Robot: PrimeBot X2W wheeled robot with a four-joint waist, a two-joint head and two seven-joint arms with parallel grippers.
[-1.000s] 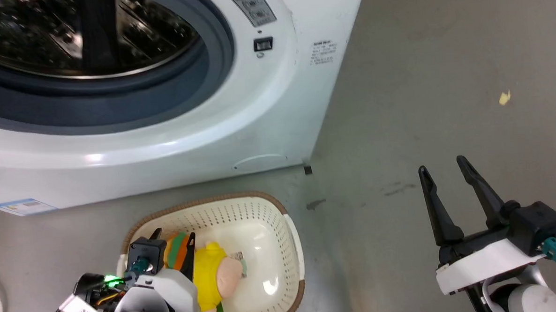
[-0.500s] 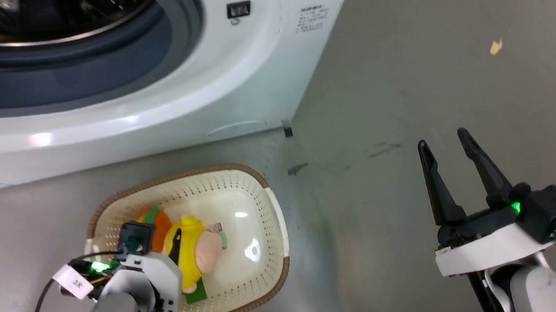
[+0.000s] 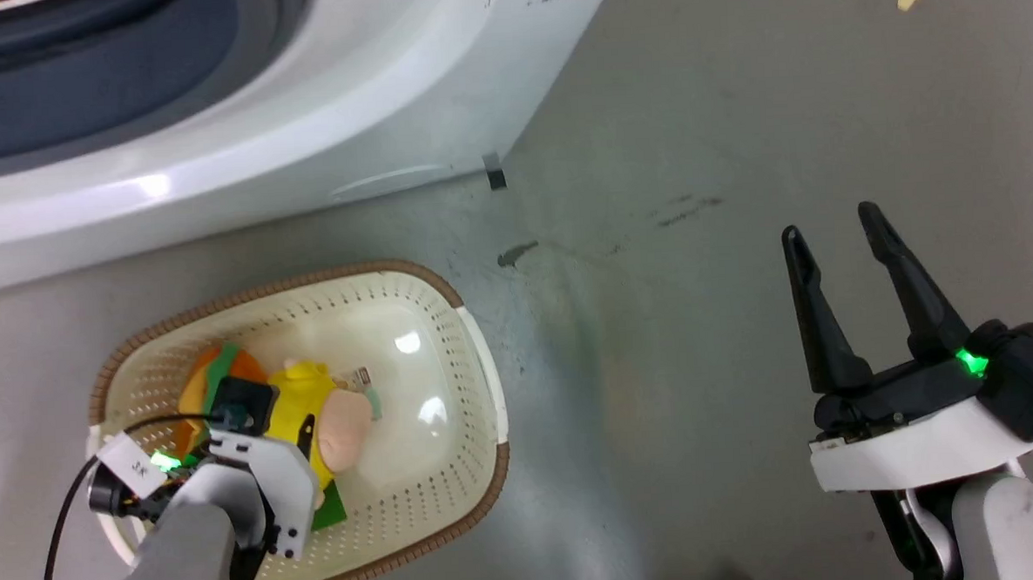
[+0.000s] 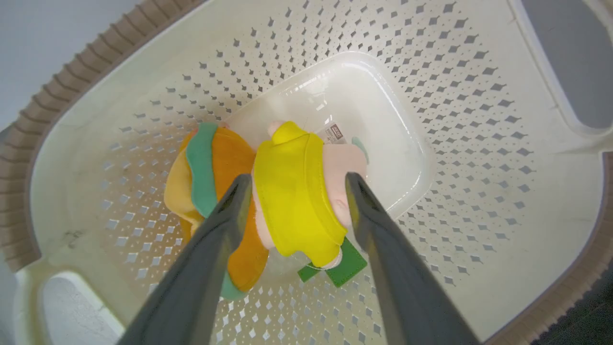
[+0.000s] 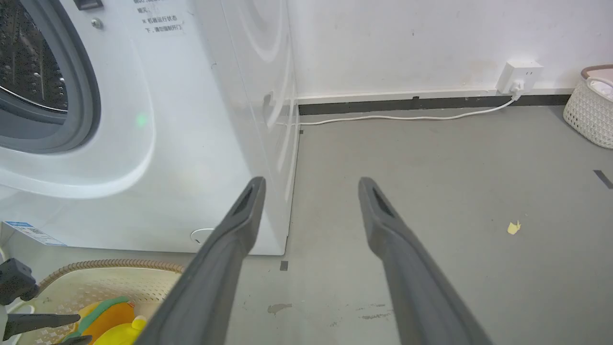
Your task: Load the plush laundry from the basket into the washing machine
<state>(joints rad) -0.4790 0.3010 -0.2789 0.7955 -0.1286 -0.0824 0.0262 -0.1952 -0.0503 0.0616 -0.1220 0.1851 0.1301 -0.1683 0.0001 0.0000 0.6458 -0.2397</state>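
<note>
L gripper (image 4: 298, 178) is hanging down inside the basket (image 4: 455, 120), fingers spread wide and straddling the yellow plush (image 4: 292, 201). One finger is sitting at the seam btwn it and the orange plush (image 4: 234, 163), the other by its peach part. I can't tell if the pads are touching the fabric; nothing is being clamped. Both plushes are lying side by side, touching, on the basket's floor w/ a green tag (image 4: 347, 266) poking out from under the yellow one. A label sticker (image 4: 336, 132) is peeking out just beyond it.

R gripper (image 3: 829, 221) is hovering well off to the right over bare floor (image 3: 701, 317), fingers apart, holding nothing.

In the head view the basket is standing on the floor just in front of the washer (image 3: 300, 116), not touching it. The washer's grey gasket (image 5: 81, 96) and steel drum (image 5: 28, 62) are showing in the R wrist view.

Farther out, a yellow scrap (image 5: 513, 228) is lying on the floor. At the wall, a white cable (image 5: 407, 116) is running to a socket (image 5: 519, 72), w/ a white woven bin (image 5: 591, 115) standing beside it.
</note>
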